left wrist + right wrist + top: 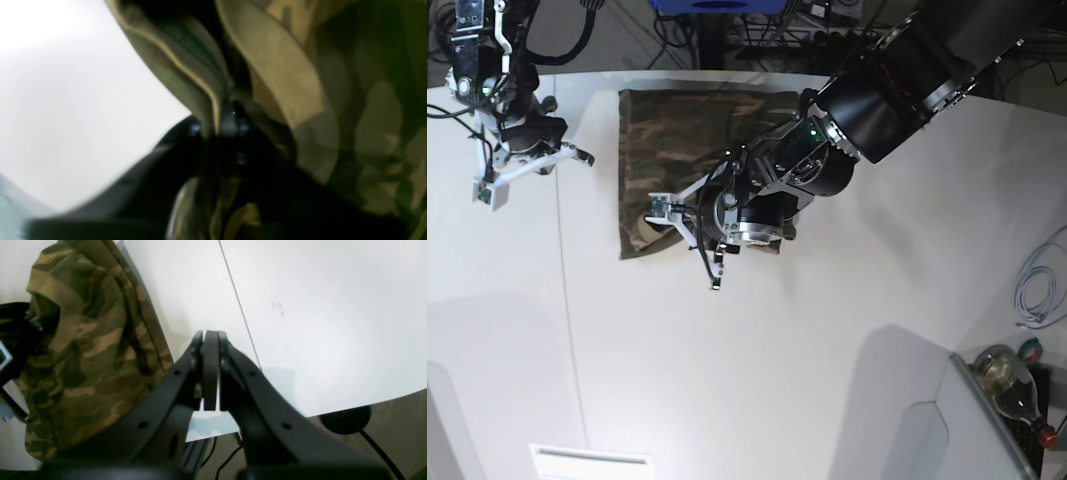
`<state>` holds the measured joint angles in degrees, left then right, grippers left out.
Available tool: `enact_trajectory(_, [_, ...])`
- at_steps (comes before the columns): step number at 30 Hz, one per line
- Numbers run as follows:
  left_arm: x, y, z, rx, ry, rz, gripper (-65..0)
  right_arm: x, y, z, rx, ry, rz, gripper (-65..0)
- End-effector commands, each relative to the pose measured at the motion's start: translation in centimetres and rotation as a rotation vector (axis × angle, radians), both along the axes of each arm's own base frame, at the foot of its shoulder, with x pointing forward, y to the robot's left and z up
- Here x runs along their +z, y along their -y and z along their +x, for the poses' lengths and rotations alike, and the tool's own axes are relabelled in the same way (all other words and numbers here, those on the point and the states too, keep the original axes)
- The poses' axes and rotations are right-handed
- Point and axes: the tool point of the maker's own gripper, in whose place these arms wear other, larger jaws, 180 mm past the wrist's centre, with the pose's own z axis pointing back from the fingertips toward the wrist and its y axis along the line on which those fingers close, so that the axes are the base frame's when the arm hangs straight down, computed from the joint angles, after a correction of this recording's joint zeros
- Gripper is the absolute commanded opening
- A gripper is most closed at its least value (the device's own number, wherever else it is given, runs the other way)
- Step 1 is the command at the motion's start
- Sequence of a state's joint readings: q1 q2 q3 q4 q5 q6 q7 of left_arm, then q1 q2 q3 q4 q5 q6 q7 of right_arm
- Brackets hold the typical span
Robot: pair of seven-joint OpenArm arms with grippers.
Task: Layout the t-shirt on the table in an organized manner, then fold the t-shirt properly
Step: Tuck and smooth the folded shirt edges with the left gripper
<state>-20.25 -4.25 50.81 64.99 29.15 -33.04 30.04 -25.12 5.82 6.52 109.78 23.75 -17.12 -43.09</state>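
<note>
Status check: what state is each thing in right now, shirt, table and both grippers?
t-shirt: folded into a compact rectangle, flat on the table, one edge bunched at the left gripper.
table: white, shirt lying at its far side.
left gripper: at the shirt's near edge, cloth between its jaws.
right gripper: shut, holding nothing, off the shirt.

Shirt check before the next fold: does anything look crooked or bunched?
Mostly tidy. The shirt lies as a folded block on the table, but its near edge is bunched up around the left gripper.
</note>
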Motion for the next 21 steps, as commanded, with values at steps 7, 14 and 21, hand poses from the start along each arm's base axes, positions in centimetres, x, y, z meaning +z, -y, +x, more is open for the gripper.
enact_trajectory(7, [4.8,2.5,3.0,-0.036,0.130,-0.074,-27.8,0.8,0.2,0.7,0.008,0.037,-0.014,-65.0])
enact_trajectory(14, [8.0,1.2,4.4,-0.081,0.185,0.026,-18.1,0.7,0.3,0.7,0.005,0.032,-0.014,-65.0])
enact_trajectory(21, [15.2,-3.7,5.8,0.073,0.358,-0.063,-33.7,1.0,1.0,-0.4,0.007,0.044,-0.047,-65.0])
